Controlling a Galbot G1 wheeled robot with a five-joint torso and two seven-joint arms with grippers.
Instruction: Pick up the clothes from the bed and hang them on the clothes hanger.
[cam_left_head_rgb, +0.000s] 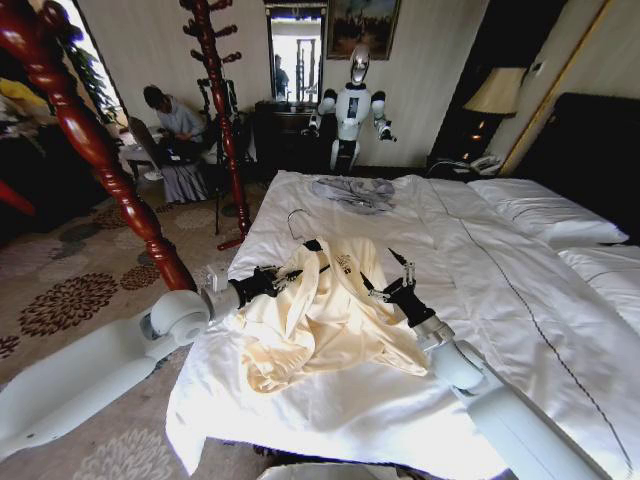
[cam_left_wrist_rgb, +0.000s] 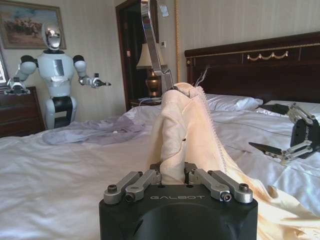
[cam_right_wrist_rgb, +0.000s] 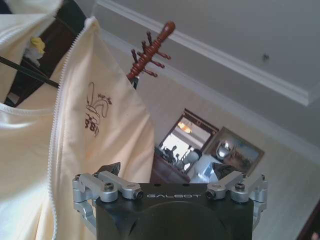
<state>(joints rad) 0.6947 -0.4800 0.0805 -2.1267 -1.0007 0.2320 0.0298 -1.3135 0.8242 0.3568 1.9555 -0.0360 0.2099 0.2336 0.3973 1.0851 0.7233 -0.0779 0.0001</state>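
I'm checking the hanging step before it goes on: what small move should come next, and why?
Probably bring the right tool in to take the cream jacket's free side. The left tool is shut on one fold of it, holding it up with the black hanger at its collar, while the right tool hangs open beside the zipper edge, gripping nothing, and much of the jacket lies on the bed.

Left gripper is clamped on a fold of the cream-yellow clothes, fabric rising in a peak straight ahead of it, zipper edge running down the near side. Silver hook of the clothes hanger sticks up out of the top of the peak. Right gripper sits off to the side, fingers spread, well above the bed. Grey-blue garment lies crumpled farther back on the duvet.
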